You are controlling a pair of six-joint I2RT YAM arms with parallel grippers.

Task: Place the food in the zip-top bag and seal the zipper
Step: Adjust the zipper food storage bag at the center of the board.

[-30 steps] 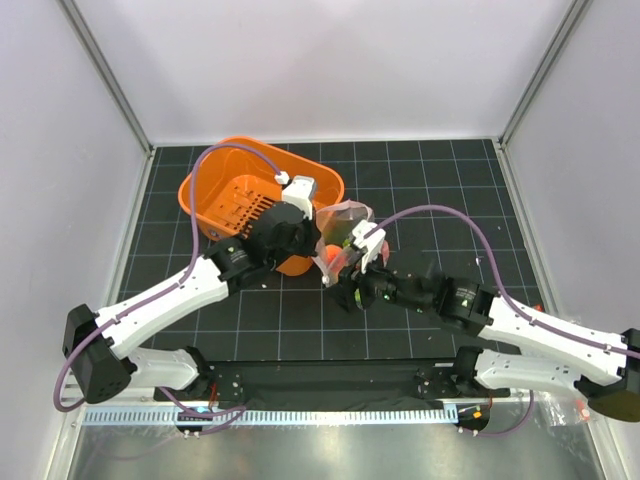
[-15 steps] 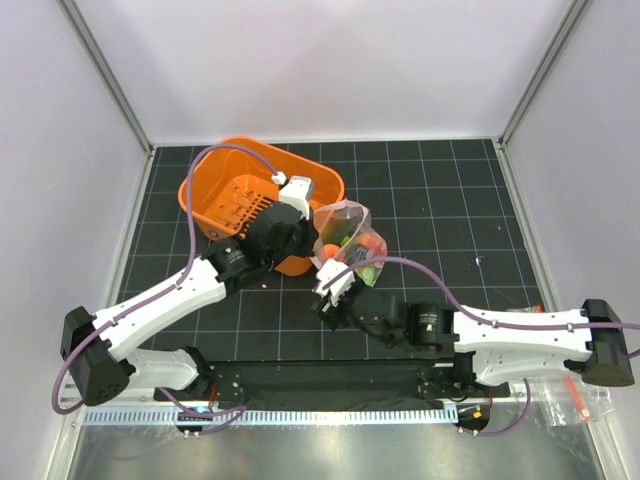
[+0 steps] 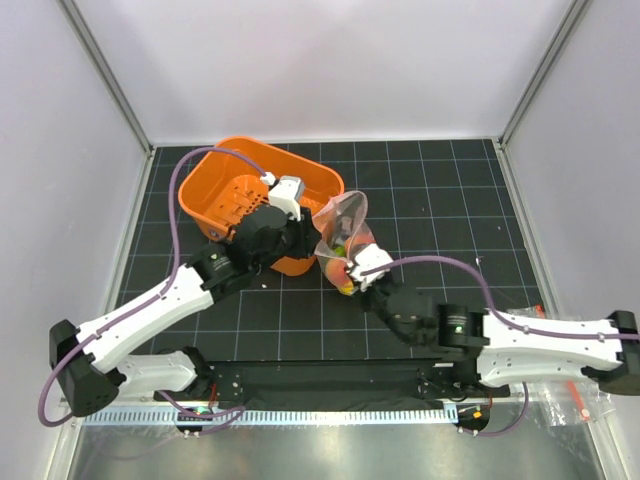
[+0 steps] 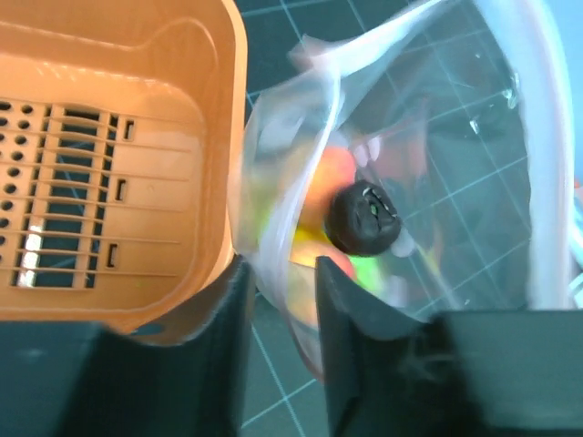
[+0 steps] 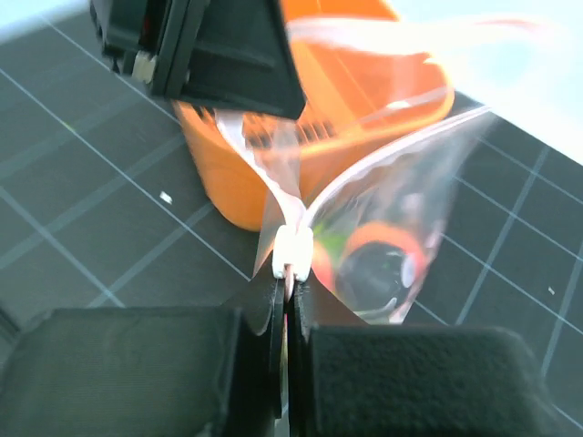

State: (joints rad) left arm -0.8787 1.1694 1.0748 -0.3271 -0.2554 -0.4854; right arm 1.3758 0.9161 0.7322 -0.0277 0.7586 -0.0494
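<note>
Beside the slotted orange basket (image 3: pixel 300 168), crinkly clear zip-top bag (image 3: pixel 345 215) in clamped right hand (image 5: pixel 290 284); left hand (image 4: pixel 278 284) apart

The desk (image 3: pixel 300 455) carries a black mat (image 3: pixel 450 200) ruled with a pale grid. An orange basket (image 3: pixel 215 190) stands on the mat at ten o'clock from its middle. Just at the basket's four o'clock, the bag (image 3: pixel 345 215) reaches down to the mat; whether it rests there I cannot tell. A white speck (image 3: pixel 478 262) lies at three o'clock, and a small orange-red bit (image 3: pixel 541 294) lies farther out at the mat's edge. At six o'clock, two arm bases (image 3: pixel 185 372) and a slotted white rail (image 3: pixel 300 417) sit before bare metal.
</note>
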